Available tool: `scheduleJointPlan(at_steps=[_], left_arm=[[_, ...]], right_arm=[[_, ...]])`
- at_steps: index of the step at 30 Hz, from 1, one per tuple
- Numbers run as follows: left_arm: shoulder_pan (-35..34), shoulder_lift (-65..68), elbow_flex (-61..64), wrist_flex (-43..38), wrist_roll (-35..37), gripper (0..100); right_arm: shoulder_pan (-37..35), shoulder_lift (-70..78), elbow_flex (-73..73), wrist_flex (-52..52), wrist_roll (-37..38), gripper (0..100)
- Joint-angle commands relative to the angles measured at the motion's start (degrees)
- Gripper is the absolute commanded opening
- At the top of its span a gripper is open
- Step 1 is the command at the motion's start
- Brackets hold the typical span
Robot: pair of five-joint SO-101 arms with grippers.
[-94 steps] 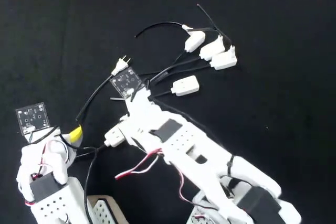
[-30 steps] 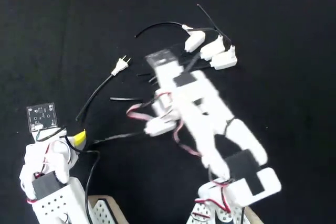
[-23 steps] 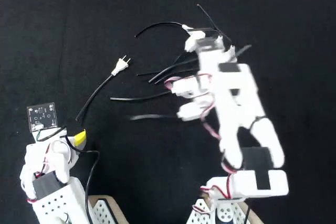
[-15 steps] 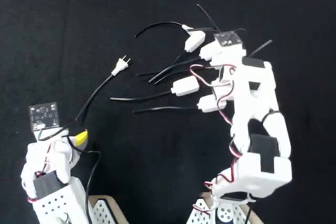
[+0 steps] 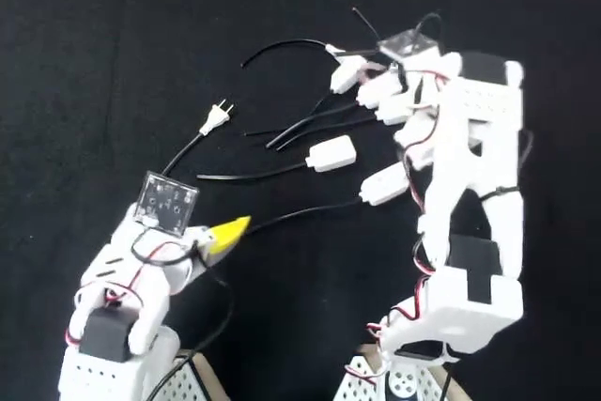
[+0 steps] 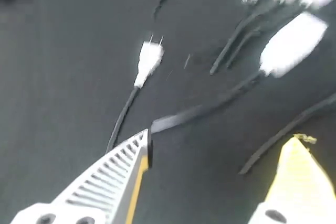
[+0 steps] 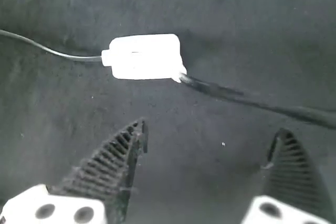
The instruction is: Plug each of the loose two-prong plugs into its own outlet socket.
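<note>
High view: the loose two-prong plug (image 5: 216, 117) is seen lying on the black table (image 5: 94, 63), well apart from the white sockets (image 5: 331, 153). The left gripper (image 6: 220, 137) is held wide open and empty above the cords, the plug beyond its tips. The right gripper (image 7: 211, 128) is spread open, empty, near a socket block (image 7: 143, 56).

no readable text, no labels, numbers or signs anywhere

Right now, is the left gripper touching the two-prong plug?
Apart. Left wrist view: the two-prong plug lies beyond the open left gripper, with bare table between them.
</note>
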Motion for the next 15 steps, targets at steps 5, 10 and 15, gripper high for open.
scheduleJointPlan(at_steps=[5,10,15], left_arm=[[9.3,47.6,-24.7,-9.8,-2.0,37],[16.0,73.4,-43.0,-10.3,-6.6,37],[17.5,93.9,-64.2,-10.0,-8.2,37]], right_arm=[[2.0,-3.2,-4.4,3.7,1.6,36.4],[5.8,-4.4,-4.4,3.7,0.1,36.4],[10.0,-3.9,-4.4,3.7,0.6,36.4]])
